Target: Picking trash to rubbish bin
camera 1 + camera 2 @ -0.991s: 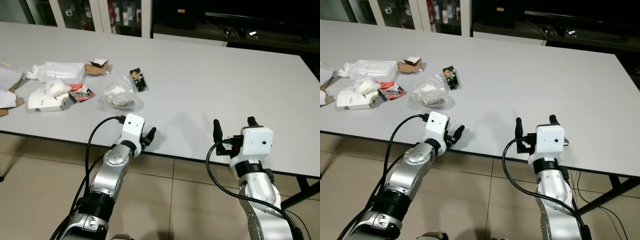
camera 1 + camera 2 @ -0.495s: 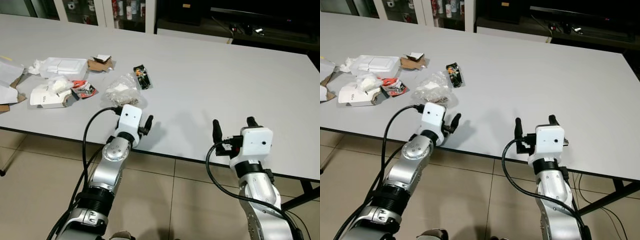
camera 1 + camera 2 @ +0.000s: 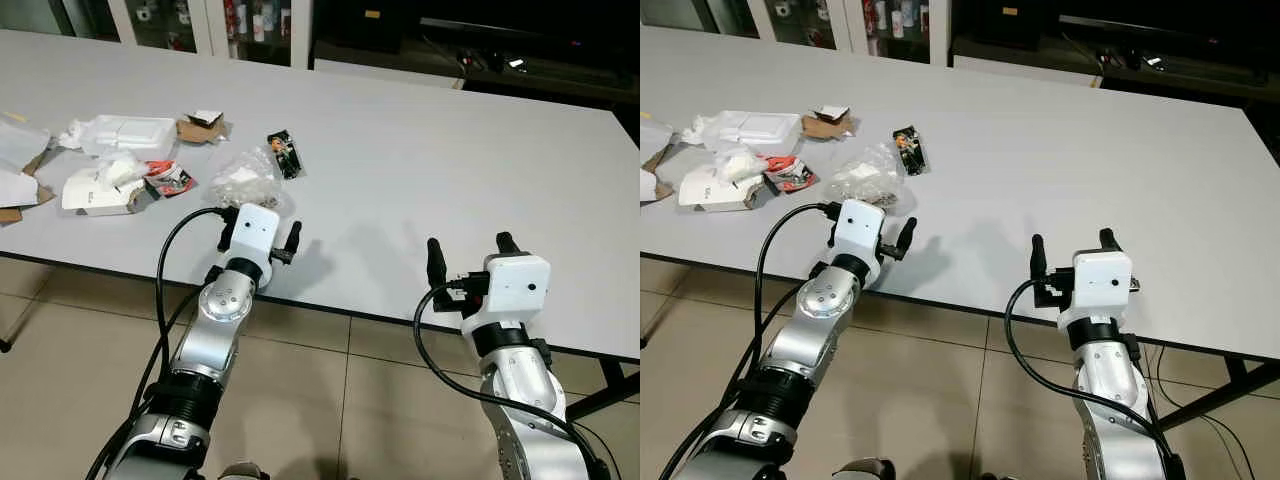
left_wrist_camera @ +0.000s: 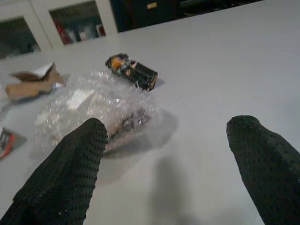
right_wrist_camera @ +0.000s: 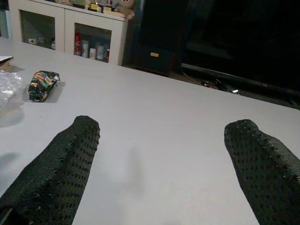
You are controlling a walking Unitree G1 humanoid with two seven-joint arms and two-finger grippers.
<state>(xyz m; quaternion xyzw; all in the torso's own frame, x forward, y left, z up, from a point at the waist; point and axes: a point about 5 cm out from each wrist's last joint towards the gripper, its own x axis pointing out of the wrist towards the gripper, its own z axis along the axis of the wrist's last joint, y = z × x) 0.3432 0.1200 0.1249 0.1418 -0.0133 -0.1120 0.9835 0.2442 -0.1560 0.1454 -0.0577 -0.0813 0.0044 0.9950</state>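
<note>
Table top reads pale grey, plain, no pattern. I see a clear bubble-wrap bag with white and dark bits inside. Small snack packet is black with orange and yellow print. Torn cardboard is brown with a white face. Foam tray and crumpled paper box both white; the wrapper beside them red and black. My left gripper and right gripper show black dimpled fingers on white housings, silver arms. Floor tiles beige.
</note>
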